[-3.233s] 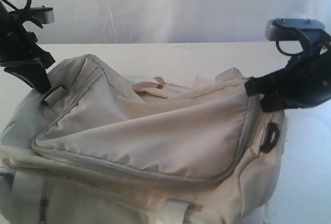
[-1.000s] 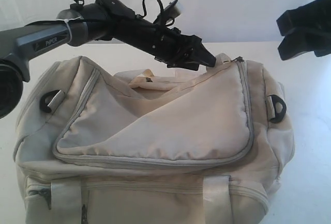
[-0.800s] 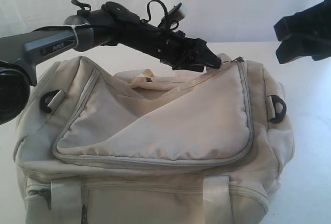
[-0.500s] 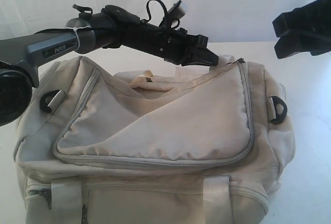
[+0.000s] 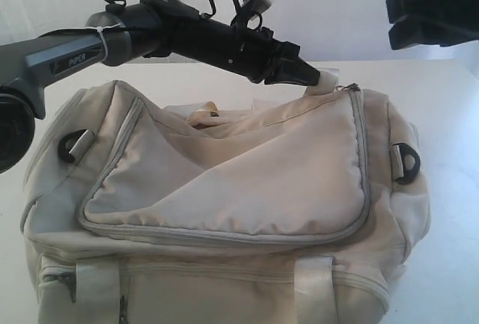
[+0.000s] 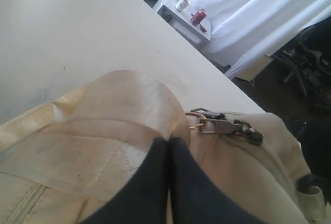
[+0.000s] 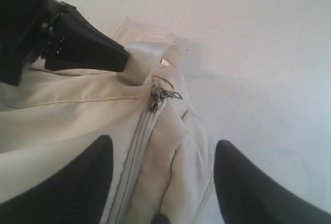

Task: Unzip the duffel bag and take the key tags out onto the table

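A slack cream fabric bag point(image 5: 224, 189) sits on the white counter point(image 5: 453, 264), its grey-trimmed zip closed. The left fingers point(image 5: 308, 77) pinch shut on a woven tab point(image 7: 138, 63) at the bag's end. The wrist views bring out the small metal zipper pull point(image 6: 223, 125) just beside that grip, barely a speck from outside. The right fingers point(image 7: 243, 182), blunt and black, hang spread wide above the same end.

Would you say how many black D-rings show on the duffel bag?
2: one D-ring on the duffel bag's left end, one on its right end in the exterior view; others may be hidden.
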Controlling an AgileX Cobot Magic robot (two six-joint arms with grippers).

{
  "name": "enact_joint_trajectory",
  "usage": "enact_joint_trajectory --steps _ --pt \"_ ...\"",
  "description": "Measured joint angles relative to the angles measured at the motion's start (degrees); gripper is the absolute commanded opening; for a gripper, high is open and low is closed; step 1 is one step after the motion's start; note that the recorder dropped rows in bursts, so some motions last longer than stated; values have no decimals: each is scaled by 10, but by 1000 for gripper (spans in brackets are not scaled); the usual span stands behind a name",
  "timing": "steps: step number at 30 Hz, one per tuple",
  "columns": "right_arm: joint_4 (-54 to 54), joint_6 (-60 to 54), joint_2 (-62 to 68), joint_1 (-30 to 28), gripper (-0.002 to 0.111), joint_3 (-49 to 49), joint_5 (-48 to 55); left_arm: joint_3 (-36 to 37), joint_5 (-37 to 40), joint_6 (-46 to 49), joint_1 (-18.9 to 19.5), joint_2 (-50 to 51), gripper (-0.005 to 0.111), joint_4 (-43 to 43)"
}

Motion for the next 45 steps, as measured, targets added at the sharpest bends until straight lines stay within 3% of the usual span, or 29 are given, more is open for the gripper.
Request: enact_joint_trajectory --steps 6,13,21,31,39,45 --pt "22 -10 96 -21 54 -66 23 0 14 21 1 -20 0 11" --pt "152 -124 207 -59 59 -160 109 0 18 28 1 -37 0 18" --pt "170 -144 278 -62 58 -202 141 0 22 36 3 -43 0 24" --pt "175 -144 310 -62 45 -204 141 0 24 39 3 -46 0 26" --pt "180 -144 314 -62 2 -210 110 0 24 40 3 -46 0 26" --pt "180 -144 314 -62 0 -215 97 0 24 40 3 -46 0 26"
